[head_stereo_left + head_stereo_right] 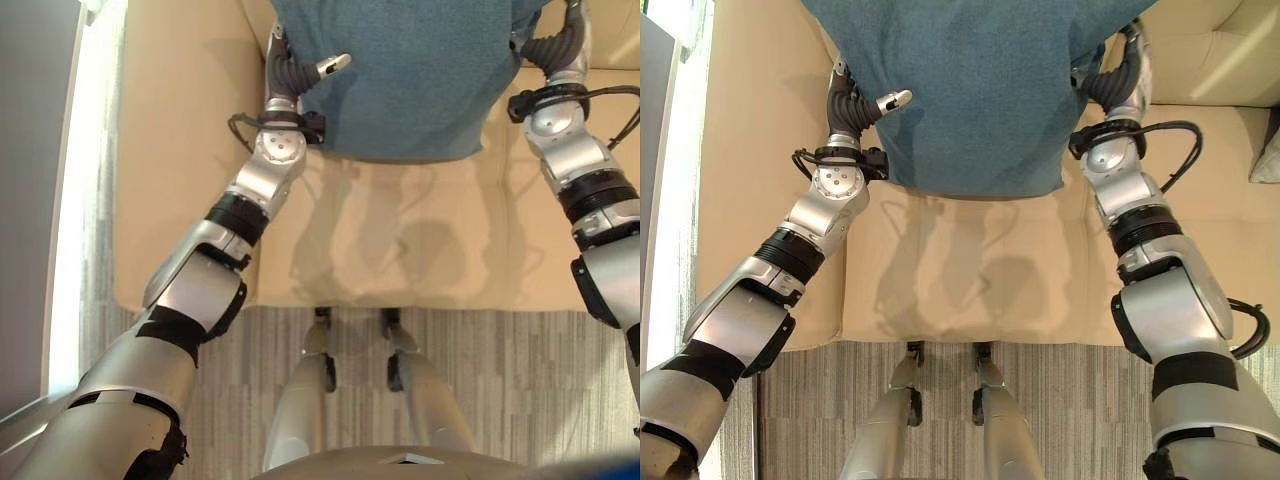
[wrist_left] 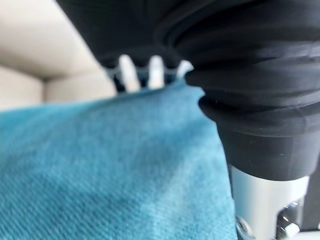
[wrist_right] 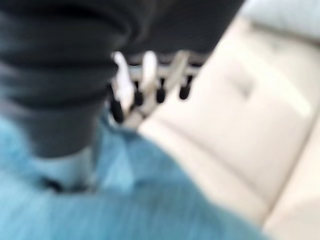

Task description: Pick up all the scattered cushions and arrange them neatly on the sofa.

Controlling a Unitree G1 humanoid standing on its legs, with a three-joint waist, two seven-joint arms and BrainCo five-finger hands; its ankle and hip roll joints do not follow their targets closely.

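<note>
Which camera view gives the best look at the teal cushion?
The right eye view: the teal cushion shows widest there, between the left hand and right hand. The left eye view crops it more; the wrist views show close fabric.

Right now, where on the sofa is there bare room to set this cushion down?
The beige seat lies bare between the teal cushion's lower edge and the sofa's front edge. The far part is crowded: the left hand and right hand flank the cushion.

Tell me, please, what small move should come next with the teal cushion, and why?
Probably ease it back against the sofa backrest: the teal cushion sits between the open left hand and right hand, one on each side edge.
</note>
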